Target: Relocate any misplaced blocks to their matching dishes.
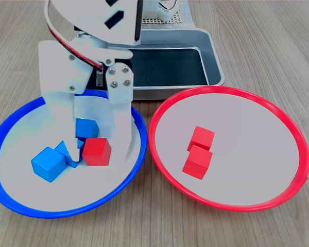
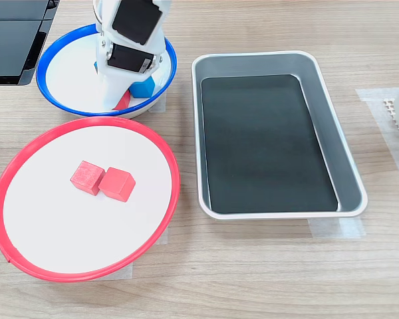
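Inside the blue-rimmed dish (image 1: 10, 134), the white gripper (image 1: 99, 149) reaches down with its jaws spread to either side of a red block (image 1: 97, 151), which rests on the dish floor; whether the fingers touch it cannot be told. Three blue blocks lie close by in the first exterior view: one (image 1: 86, 127) just behind the red one, one (image 1: 68, 153) partly hidden by a finger, and one (image 1: 48, 163) further to the first exterior view's left. Beside this dish, the red-rimmed dish (image 1: 278, 110) holds two red blocks (image 1: 198, 152) touching each other. Behind both dishes sits a metal tray (image 1: 211, 49) with a black bottom, all on a wooden table (image 1: 278, 31).
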You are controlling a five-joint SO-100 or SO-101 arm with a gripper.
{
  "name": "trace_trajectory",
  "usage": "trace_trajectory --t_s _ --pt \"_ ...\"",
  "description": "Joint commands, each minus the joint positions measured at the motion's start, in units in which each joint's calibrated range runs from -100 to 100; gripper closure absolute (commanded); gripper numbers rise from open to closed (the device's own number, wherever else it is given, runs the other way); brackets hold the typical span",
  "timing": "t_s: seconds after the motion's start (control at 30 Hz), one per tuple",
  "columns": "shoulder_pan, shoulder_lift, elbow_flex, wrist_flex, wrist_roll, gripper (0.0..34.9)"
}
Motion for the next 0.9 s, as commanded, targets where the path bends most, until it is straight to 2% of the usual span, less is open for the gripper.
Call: trace_trajectory --t_s 0.0,0.37,0.87 --pt "1.1 -3.4 0.0 -0.6 -0.1 18.6" --pt "3.1 -3.8 2.1 -1.7 0.0 18.5" --pt "1.7 -3.6 4.7 -3.7 -0.9 19.1"
